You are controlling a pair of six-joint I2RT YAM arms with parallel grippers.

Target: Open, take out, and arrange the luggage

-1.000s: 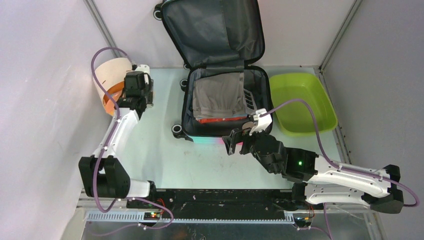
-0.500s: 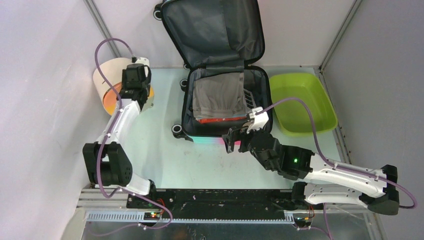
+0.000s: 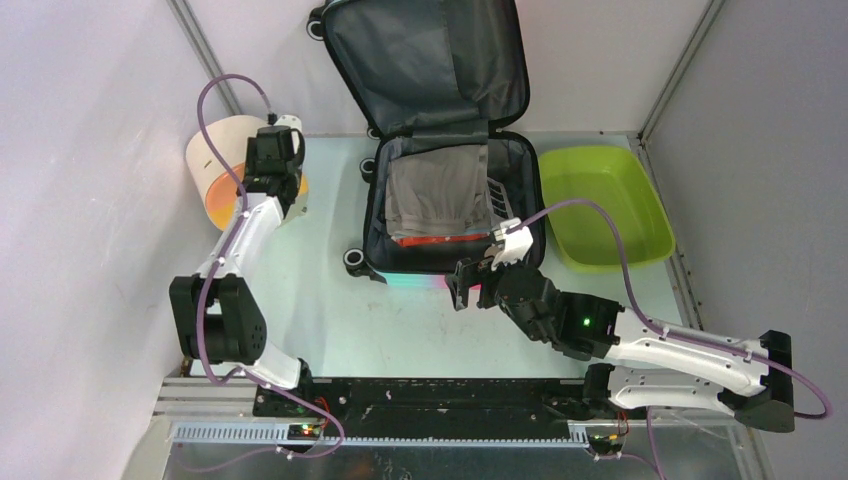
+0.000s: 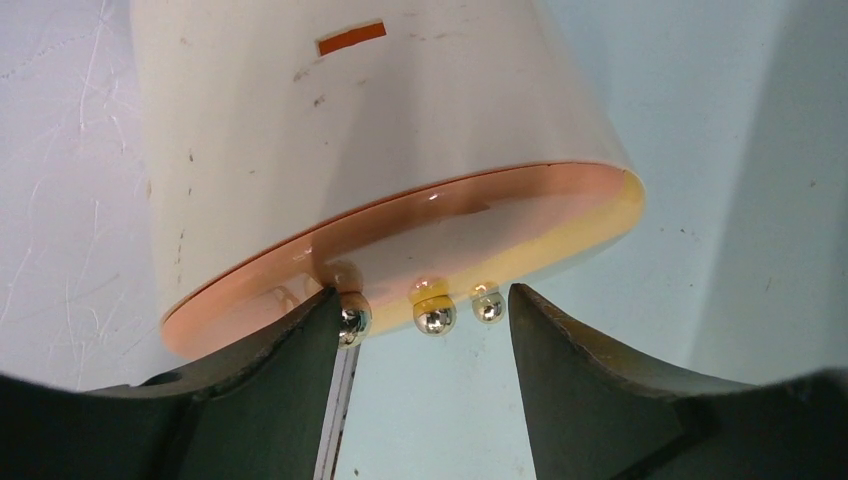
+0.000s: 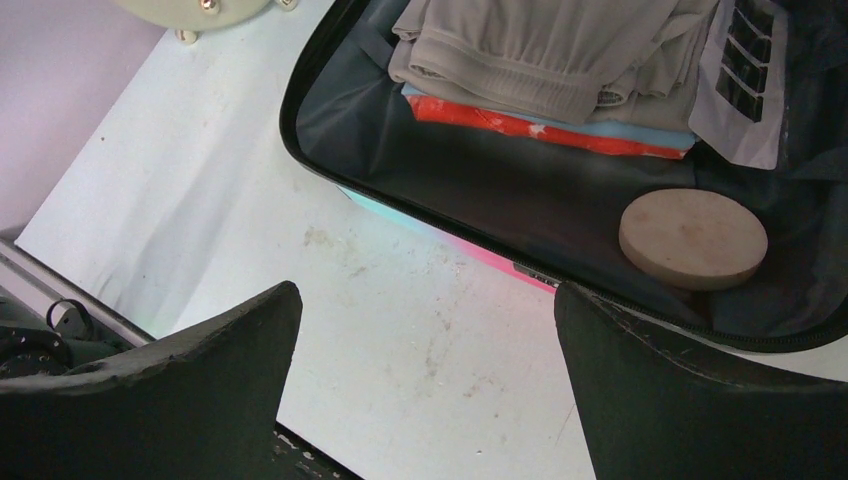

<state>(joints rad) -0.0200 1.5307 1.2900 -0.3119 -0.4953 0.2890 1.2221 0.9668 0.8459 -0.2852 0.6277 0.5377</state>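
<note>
Right gripper (image 5: 428, 300) gapes wide and empty above the table (image 5: 200, 180), just before the luggage (image 3: 420, 70). Left gripper (image 4: 430, 330) stands partly open at the base rim of a cream-and-orange cylinder (image 4: 350, 120), not clamping it. The luggage lies mid-table, lid raised, its dark grey lining holding folded grey clothes (image 5: 540, 50) and a tan disc (image 5: 693, 238).

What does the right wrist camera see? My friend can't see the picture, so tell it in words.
The open luggage lies on a pale table, with folded grey clothes and a round tan disc inside its dark lining. Two dark fingers, spread wide and holding nothing, frame the bottom of the view.
</note>
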